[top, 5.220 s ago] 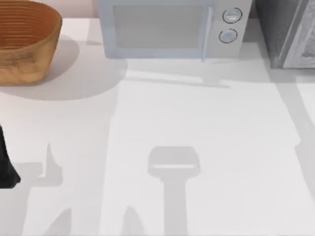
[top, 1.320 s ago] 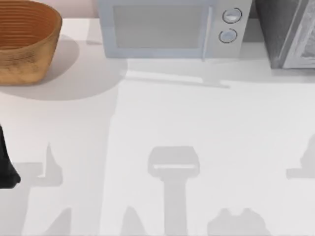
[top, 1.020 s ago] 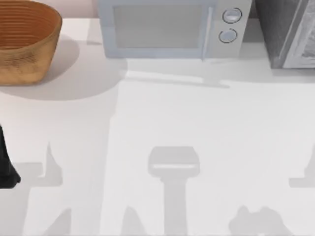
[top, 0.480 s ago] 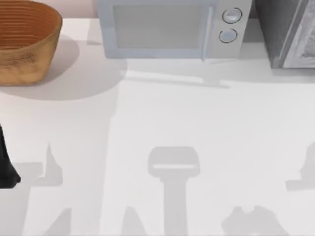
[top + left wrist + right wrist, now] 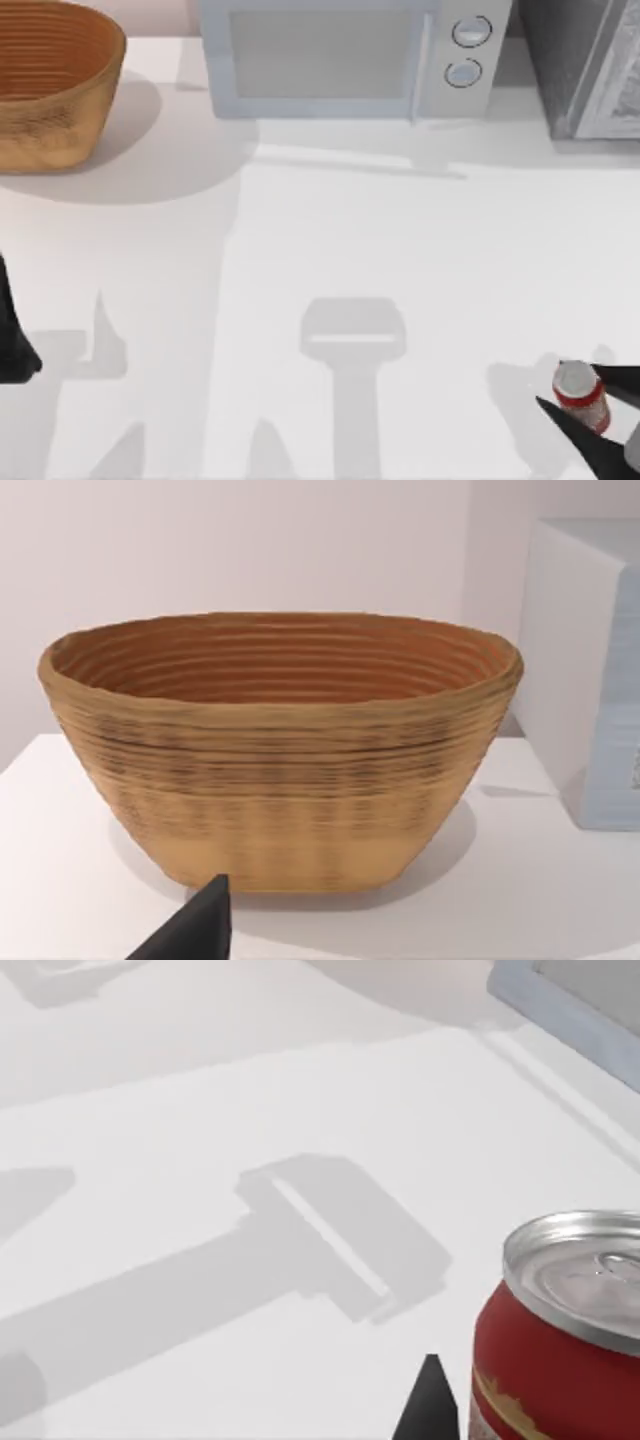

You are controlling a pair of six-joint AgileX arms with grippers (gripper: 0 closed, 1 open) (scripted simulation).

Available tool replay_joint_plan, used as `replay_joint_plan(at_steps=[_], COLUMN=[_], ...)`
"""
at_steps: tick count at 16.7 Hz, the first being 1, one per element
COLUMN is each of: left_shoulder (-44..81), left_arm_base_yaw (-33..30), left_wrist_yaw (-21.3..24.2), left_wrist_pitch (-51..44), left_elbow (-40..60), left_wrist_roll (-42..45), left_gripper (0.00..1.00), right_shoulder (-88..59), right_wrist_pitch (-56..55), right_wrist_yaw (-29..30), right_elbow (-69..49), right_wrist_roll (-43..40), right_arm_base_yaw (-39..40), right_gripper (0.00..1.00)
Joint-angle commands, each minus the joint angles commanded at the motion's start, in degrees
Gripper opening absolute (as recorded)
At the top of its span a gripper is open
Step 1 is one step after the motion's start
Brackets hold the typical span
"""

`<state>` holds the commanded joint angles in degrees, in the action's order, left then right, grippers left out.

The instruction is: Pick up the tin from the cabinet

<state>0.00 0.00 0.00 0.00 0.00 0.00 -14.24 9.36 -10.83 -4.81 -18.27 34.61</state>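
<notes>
Tin [image 5: 581, 394] sits between right tool's [image 5: 585, 405] dark fingers.

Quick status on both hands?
Left hand: parked at the table's left edge, cannot tell.
Right hand: closed on the red tin, near right corner.

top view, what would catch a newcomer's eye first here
The red tin with its silver lid stands out at the table's near right corner, between the dark fingers of the right gripper. Next comes the big woven basket at the far left, beside the pale microwave along the back edge. The left gripper sits parked at the left edge.
</notes>
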Motion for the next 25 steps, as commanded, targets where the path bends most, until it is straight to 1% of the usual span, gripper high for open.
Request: replay_joint_plan(at_steps=[3, 5, 8, 12, 21, 25], left_shoulder=[0.0, 0.0, 0.0, 0.0, 0.0, 0.0], left_arm_base_yaw=[0.0, 0.0, 0.0, 0.0, 0.0, 0.0], left_wrist_yaw=[0.0, 0.0, 0.0, 0.0, 0.0, 0.0], left_wrist_pitch=[0.0, 0.0, 0.0, 0.0, 0.0, 0.0], left_elbow=[0.0, 0.0, 0.0, 0.0, 0.0, 0.0], left_wrist_roll=[0.0, 0.0, 0.0, 0.0, 0.0, 0.0], left_gripper=[1.0, 1.0, 1.0, 1.0, 1.0, 1.0], right_shoulder=[-7.8, -13.7, -23.4, -37.4, -70.3, -83.9], right_wrist_pitch=[5.2, 9.1, 15.6, 24.9, 46.7, 55.8], right_wrist_yaw=[-6.1, -10.7, -18.2, -29.0, -54.3, -64.8], right_elbow=[-2.7, -4.7, -8.0, -12.9, -24.2, -29.0], right_wrist_roll=[-10.2, -18.0, -30.8, -49.2, -92.6, -110.7], right_arm_base_yaw=[19.3, 33.9, 57.9, 92.6, 173.9, 207.8], right_gripper=[0.0, 0.0, 0.0, 0.0, 0.0, 0.0])
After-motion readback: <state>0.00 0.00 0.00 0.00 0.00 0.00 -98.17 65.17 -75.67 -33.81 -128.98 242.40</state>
